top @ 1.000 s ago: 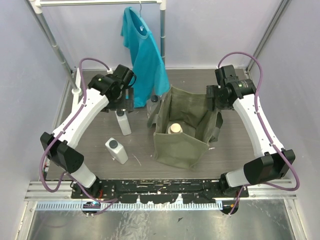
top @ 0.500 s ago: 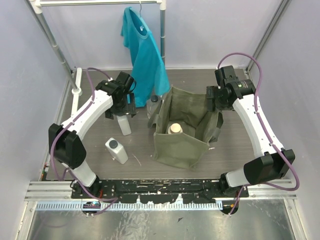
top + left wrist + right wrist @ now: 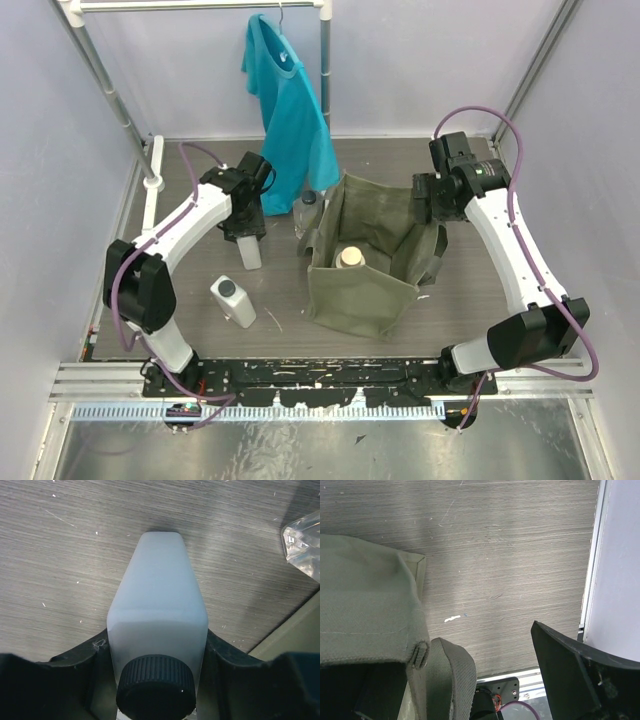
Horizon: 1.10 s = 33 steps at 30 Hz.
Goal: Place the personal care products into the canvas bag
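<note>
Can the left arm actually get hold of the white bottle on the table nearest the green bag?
Probably yes. The left gripper sits right over that white bottle, one finger on each side below its dark cap, with nothing between. The clear bottle stands off to the side.

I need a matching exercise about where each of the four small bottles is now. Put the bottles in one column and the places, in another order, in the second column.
Bottles
1. beige-capped bottle
2. clear bottle
3. near white bottle
4. far white bottle

Places
A. between the fingers of the left gripper
B. alone on the table, nearest the left arm's base
C. inside the canvas bag
D. outside the bag, beside the teal T-shirt

Pairs: 1-C, 2-D, 3-B, 4-A
</note>
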Available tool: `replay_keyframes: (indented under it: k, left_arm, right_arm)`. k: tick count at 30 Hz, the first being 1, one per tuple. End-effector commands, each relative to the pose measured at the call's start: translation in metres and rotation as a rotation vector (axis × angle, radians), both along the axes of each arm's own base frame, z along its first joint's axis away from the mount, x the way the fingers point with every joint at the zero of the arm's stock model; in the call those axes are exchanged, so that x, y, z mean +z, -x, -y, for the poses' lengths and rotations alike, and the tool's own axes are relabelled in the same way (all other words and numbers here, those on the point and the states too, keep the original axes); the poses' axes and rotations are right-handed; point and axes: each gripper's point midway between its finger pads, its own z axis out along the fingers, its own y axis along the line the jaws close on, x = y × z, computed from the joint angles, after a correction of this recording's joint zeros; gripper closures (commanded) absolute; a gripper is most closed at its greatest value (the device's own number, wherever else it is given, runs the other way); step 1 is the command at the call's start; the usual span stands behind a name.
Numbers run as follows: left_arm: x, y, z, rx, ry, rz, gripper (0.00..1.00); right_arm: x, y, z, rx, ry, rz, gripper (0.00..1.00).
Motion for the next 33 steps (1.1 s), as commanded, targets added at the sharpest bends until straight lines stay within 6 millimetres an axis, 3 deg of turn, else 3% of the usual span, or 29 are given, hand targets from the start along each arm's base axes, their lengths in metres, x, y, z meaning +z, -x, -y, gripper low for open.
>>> replay_keyframes:
  k: [1,6,12,18,22,28,33]
  left_arm:
    - [0.002,-0.001,0.000,0.007,0.022,0.039,0.67]
    - [0.008,-0.002,0.006,-0.044,0.043,0.034,0.98]
    - [0.050,-0.018,0.018,-0.104,0.105,0.142,1.00]
    - [0.136,-0.042,0.032,-0.201,0.181,0.357,1.00]
    - [0.193,-0.046,0.048,-0.293,0.278,0.501,1.00]
    - [0.276,-0.030,0.078,-0.449,0.478,0.670,1.00]
    - [0.346,-0.003,0.099,-0.580,0.622,0.821,1.00]
  right_arm:
    - [-0.001,-0.005,0.004,0.000,0.030,0.001,0.00]
    - [-0.003,-0.009,0.004,0.010,0.035,-0.001,0.00]
    - [-0.005,-0.015,0.001,0.023,0.031,-0.003,0.00]
    - [-0.002,-0.021,-0.003,0.037,0.018,0.002,0.00]
    - [0.014,-0.026,-0.012,0.081,-0.024,0.048,0.00]
    - [0.038,-0.026,-0.033,0.171,-0.121,0.101,0.00]
    - [0.038,-0.023,-0.034,0.189,-0.122,0.080,0.00]
